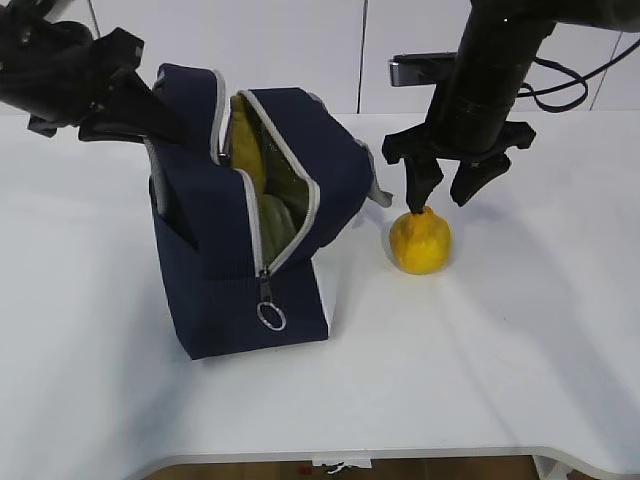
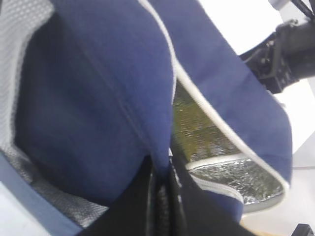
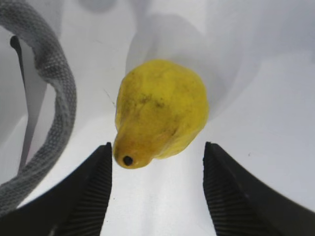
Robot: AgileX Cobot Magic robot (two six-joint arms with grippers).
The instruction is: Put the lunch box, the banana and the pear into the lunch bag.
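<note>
The navy lunch bag [image 1: 235, 260] stands left of centre, unzipped, its mouth held wide. The banana [image 1: 246, 140] stands inside it against the lining. A pale green shape [image 1: 277, 212] lower in the opening looks like the lunch box lid. My left gripper [image 1: 168, 120] is shut on the bag's upper flap; in the left wrist view its fingers [image 2: 147, 201] pinch the navy fabric [image 2: 98, 98]. The pear [image 1: 420, 240] sits on the table right of the bag. My right gripper [image 1: 443, 190] hangs open just above it, jaws on either side of the pear's [image 3: 160, 113] stem end, not touching.
A grey woven handle [image 3: 54, 98] of the bag sticks out above the table just left of the pear. The zipper's ring pull [image 1: 270, 316] hangs on the bag's front. The white table's [image 1: 500, 350] front edge is near the bottom.
</note>
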